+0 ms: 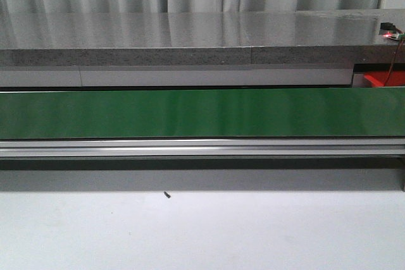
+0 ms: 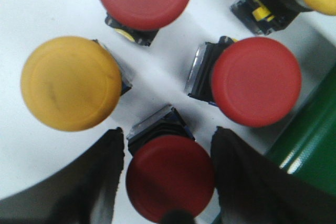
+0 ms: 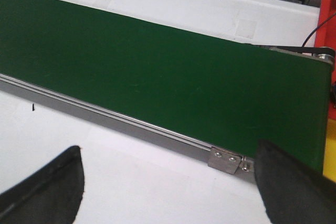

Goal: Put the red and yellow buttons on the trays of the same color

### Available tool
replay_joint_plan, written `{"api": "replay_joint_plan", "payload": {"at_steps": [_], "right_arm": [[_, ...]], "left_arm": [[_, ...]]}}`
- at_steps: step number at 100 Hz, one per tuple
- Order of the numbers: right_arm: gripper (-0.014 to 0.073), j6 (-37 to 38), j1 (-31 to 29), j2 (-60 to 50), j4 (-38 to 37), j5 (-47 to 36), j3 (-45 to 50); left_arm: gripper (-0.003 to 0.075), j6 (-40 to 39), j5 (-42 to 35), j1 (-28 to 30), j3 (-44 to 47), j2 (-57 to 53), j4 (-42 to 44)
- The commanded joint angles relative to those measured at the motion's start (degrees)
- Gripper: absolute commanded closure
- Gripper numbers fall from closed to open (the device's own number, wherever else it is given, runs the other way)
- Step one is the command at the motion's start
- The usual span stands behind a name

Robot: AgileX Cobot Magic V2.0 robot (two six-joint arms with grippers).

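2 pincers gape: left pincer [image 2: 169, 182] straddles red button [image 2: 169, 177]; right pincer [image 3: 168, 182] empty.

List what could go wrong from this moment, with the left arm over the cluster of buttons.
1. The left gripper has its jaws either side of a round red mushroom-head button, with a yellow mushroom-head button and a second red button close by; closing or lifting may knock them.
2. The green conveyor belt lies just beside; a nudged button could roll onto it.

Conveyor belt [image 1: 202, 113] across table [image 1: 202, 232], counter [image 1: 190, 36] behind, buttons [image 2: 255, 81] clustered beside belt
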Motion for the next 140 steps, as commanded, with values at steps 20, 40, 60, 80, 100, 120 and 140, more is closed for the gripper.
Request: {"api": "replay_joint_plan", "payload": {"at_steps": [20, 40, 60, 80, 100, 120, 140], "right_arm": [[-0.0052, 0.0, 0.0, -0.4, 2.2, -3.7, -1.5], [-0.0052, 0.0, 0.0, -0.4, 2.2, -3.7, -1.5], [-0.0052, 0.0, 0.0, -0.4, 2.2, -4.3, -1.5], [-0.0052, 0.0, 0.0, -0.4, 2.2, -5.3, -1.5], [-0.0052, 0.0, 0.0, -0.4, 2.2, -5.3, -1.5], [-0.0052, 0.0, 0.0, -0.4, 2.2, -5.3, -1.5], [-0.0052, 0.0, 0.0, -0.4, 2.2, -5.3, -1.5]], "left_arm": [[0.0618, -0.6, 0.3, 0.0, -1.7, -2.8, -0.6], [0.0682, -0.6, 2.6, 0.0, -3.8, -7.6, -0.6], [0.0682, 2.3, 7.2, -0.9, -7.7, -14.0, -1.8], [0.0682, 3.8, 9.8, -3.8, -9.1, -15.3, -3.5], [0.0682, 4.5, 9.5, -7.3, -9.1, -14.0, -4.1], [0.0678, 4.5, 9.6, -9.9, -9.1, -10.4, -4.7], [0.0596, 4.5, 9.0, -12.2, -9.1, -8.3, -4.7]]}}
